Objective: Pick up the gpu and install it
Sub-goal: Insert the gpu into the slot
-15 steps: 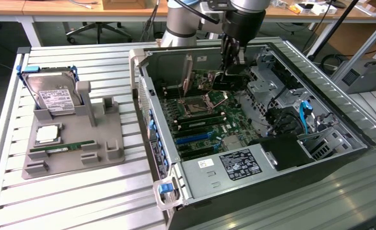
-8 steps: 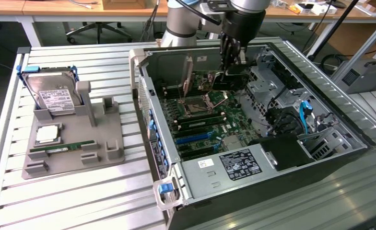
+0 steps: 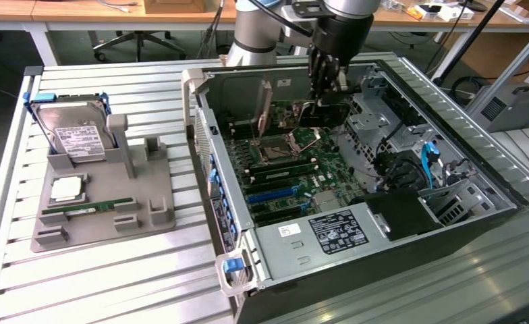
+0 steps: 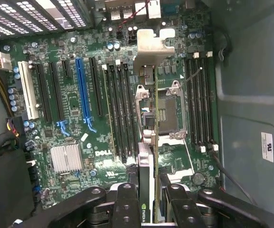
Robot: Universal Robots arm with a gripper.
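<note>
Inside the open computer case (image 3: 199,128), whose upright walls close in round the motherboard (image 4: 80,137), the gripper (image 4: 150,205) is clenched on the gpu (image 4: 146,166), held edge-on over the motherboard's processor socket (image 4: 167,111), long axis parallel to the memory slots (image 4: 120,109), silvery bracket (image 4: 151,45) end farthest from the gripper.

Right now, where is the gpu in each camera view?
Exterior view: gpu hangs under the gripper, upper middle of the picture, inside the open case.
Wrist view: gpu edge-on between the fingers.
Shared landmark: CPU socket, close by the card.
</note>
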